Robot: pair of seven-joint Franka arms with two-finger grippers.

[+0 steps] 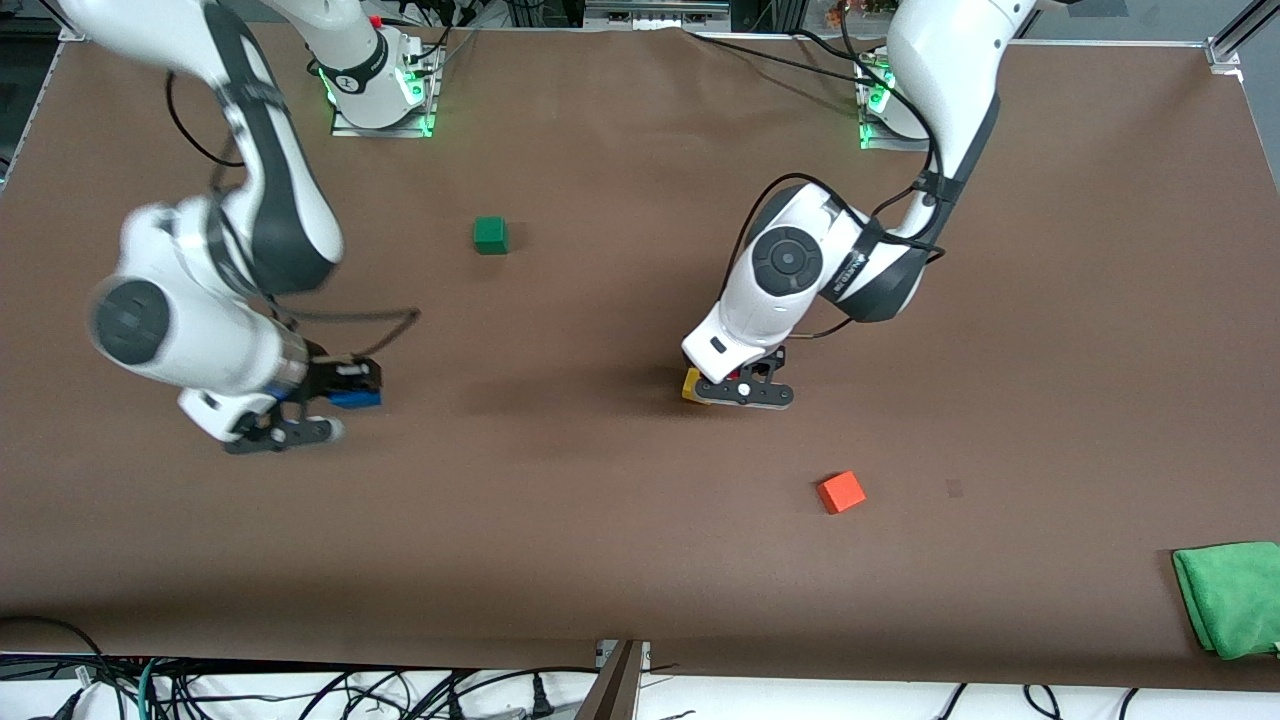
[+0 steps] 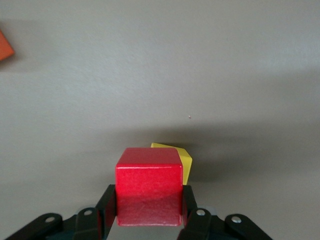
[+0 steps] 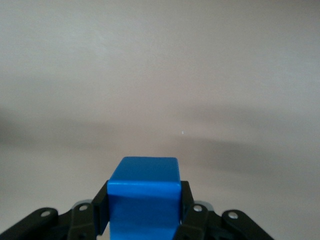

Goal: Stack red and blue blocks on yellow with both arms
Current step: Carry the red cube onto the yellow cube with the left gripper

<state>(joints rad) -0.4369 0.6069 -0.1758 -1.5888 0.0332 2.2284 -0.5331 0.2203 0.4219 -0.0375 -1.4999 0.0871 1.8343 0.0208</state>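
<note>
The left tool [image 1: 745, 388] is gripping the red cube [image 2: 149, 186] between its two fingers [image 2: 106, 206], one pressing on each side face. In the left wrist view the yellow cube [image 2: 181, 160] is showing just past the red one, partly covered by it and turned at a slight angle to it; whether the two are touching cannot be told. In the front view the left tool is sitting over the yellow cube [image 1: 691, 385], of which only a corner is peeking out from under the wrist, around the middle of the tabletop [image 1: 620, 520].

The right tool [image 1: 345, 385] is clamping the blue cube [image 3: 144, 197] the same way, fingers [image 3: 100, 210] closed against its sides. It is hanging over bare tabletop toward the right arm's end, about midway between the edge where the bases stand and the edge nearest the front camera. In the front view the blue cube [image 1: 355, 398] is visible at the tips of the tool.

The orange-red cube [image 1: 841, 491] is lying on the tabletop nearer the front camera than the yellow cube and a little toward the left arm's end; its corner is also showing in the left wrist view [image 2: 5, 45]. The green cube [image 1: 490, 235] is resting nearer the bases' edge, between the two arms. A green cloth [image 1: 1232, 597] is lying at the corner nearest the front camera at the left arm's end.
</note>
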